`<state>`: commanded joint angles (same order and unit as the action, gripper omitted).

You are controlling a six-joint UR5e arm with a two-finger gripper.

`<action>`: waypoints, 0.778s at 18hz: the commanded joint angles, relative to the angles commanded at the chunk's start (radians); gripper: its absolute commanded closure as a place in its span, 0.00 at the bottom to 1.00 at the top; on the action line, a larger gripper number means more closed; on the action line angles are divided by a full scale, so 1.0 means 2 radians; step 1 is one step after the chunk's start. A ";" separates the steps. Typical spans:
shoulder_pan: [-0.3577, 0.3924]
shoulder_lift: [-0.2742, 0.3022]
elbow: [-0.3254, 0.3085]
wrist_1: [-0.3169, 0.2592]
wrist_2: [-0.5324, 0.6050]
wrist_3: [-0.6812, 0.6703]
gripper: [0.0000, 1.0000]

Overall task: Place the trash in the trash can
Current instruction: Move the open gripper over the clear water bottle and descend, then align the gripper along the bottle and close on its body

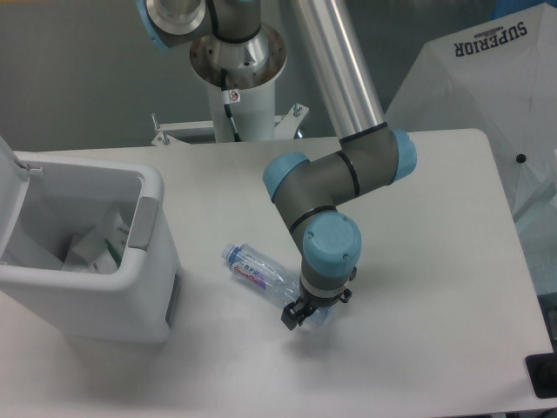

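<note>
Right now the clear plastic bottle (261, 279) lies on its side on the white table (418, 261), its blue cap pointing up and to the left toward the bin, its red-and-blue label facing up. The UR5e arm (335, 174) bends down over it, and the gripper (304, 313) sits low at the bottle's base end — the end away from the cap. Its dark fingers (288, 319) straddle that end of the bottle, close against the plastic, but from this angle I cannot tell whether they have actually clamped on it or merely sit around it. The bottle rests flat on the table all the same.

Off to the left stands the white trash can (104, 296), well apart from the bottle, with a grey handle patch on the side facing the arm. Its hinged lid (10, 200) is swung up and back, so the mouth is open. Inside lies a flat whitish pouch (94, 248) with a green-printed edge (it leans against the inner wall, among a few pale shapes I cannot make out).

Behind the table rises the arm's white pedestal (239, 96) — and at the far right a pale umbrella (487, 78) printed with the word SUPERIOR.
</note>
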<state>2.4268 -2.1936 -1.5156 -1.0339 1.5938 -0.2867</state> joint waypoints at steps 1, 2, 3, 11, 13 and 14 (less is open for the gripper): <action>0.000 0.000 0.001 0.000 0.000 -0.005 0.11; -0.001 -0.001 0.002 0.000 0.000 -0.011 0.16; -0.004 -0.001 0.002 0.000 0.000 -0.014 0.18; -0.028 -0.003 0.009 0.004 0.003 -0.018 0.36; -0.034 -0.003 0.015 0.005 0.003 -0.018 0.37; -0.035 -0.002 0.018 0.005 0.003 -0.018 0.37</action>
<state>2.3562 -2.1982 -1.4788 -1.0232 1.5999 -0.3237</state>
